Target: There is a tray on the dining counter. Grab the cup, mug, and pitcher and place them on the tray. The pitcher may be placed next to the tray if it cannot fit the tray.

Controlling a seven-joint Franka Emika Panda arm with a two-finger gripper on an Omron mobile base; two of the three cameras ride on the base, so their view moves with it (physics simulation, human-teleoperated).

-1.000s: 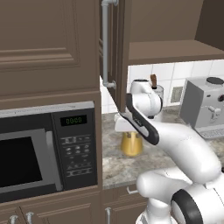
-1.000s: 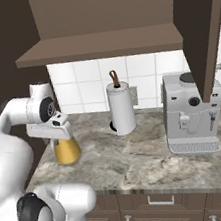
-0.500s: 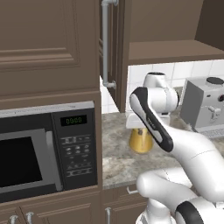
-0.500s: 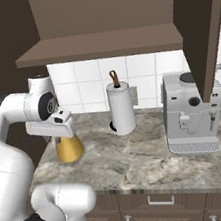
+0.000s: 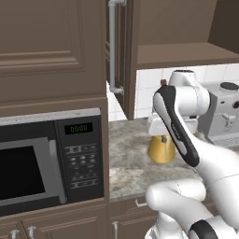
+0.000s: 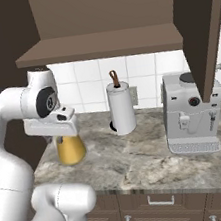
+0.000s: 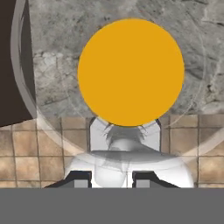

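The pitcher [image 5: 162,150], clear glass with a wide amber-yellow lower body, stands upright at the grey stone worktop [image 6: 139,153] backed by white tiles. My gripper [image 6: 58,137] comes down from above and is shut on its handle. In the hand view I look straight down through the glass at the round amber body [image 7: 131,72], with the gripper [image 7: 113,177] clasping the handle. I cannot tell whether its base touches the stone. The tray, cup, mug and dining counter are out of view.
A white paper-towel roll [image 6: 121,108] and a grey coffee machine [image 6: 191,115] stand further right on the worktop. A built-in microwave [image 5: 46,163] is on the left. Overhead, a brown shelf [image 6: 102,45] juts out and a cabinet door [image 6: 200,27] hangs open.
My gripper has carried the pitcher to the right along the worktop, away from the microwave side. The arm's upper links have swung right with it.
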